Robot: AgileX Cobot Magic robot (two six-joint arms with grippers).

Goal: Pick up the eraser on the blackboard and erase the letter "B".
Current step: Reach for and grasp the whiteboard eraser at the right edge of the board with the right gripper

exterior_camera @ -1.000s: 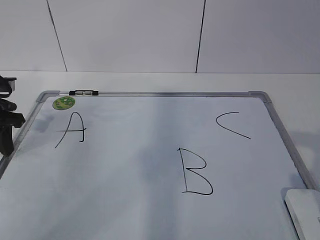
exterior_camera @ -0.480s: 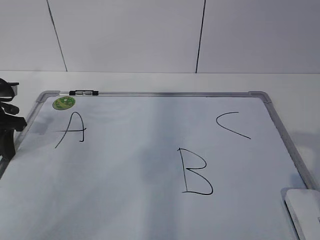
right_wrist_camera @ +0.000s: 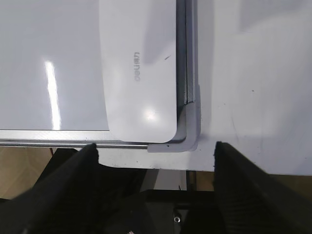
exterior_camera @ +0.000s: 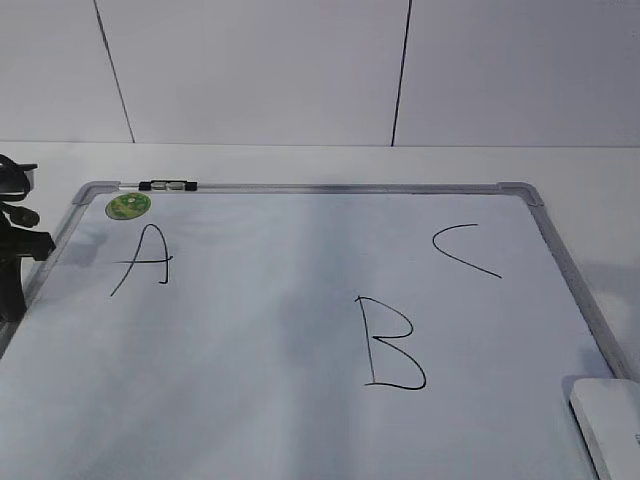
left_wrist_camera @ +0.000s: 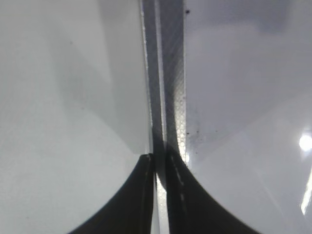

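**Op A:** From my exterior feed I see a white table (exterior_camera: 590, 165) against a white panelled wall (exterior_camera: 260, 70), with the blackboard (exterior_camera: 300, 420) lying flat and covering most of the tabletop. The eraser (exterior_camera: 610, 420) is cut off at the near right corner of the table; I only get part of its white top.

**Op B:** My right wrist feed shows more of it: the eraser (right_wrist_camera: 139, 73) sits on the board tight in the corner, its long side along the frame (right_wrist_camera: 181, 58), next to the grey plastic corner piece (right_wrist_camera: 187, 129). There's small grey lettering on top that I can't read. The letter "B" (exterior_camera: 393, 343) isn't in either wrist feed.

**Op A:** It's whole in mine, near the middle of the board, well apart from the eraser. The "A" (exterior_camera: 145, 260) sits toward the far left corner by the green sticker (exterior_camera: 128, 206), the "C" (exterior_camera: 465, 250) toward the far right, and a small black-and-silver clip (exterior_camera: 168, 185) is on the far frame rail.

**Op B:** The right gripper (right_wrist_camera: 156, 151) is spread wide, empty, above the table's near edge. It doesn't show in your feed.

**Op A:** The left gripper (left_wrist_camera: 160, 161) is clenched, fingers nearly meeting over the left frame rail (left_wrist_camera: 165, 73), holding nothing. In the exterior it's a dark shape (exterior_camera: 12, 270) at the left edge, half cropped.
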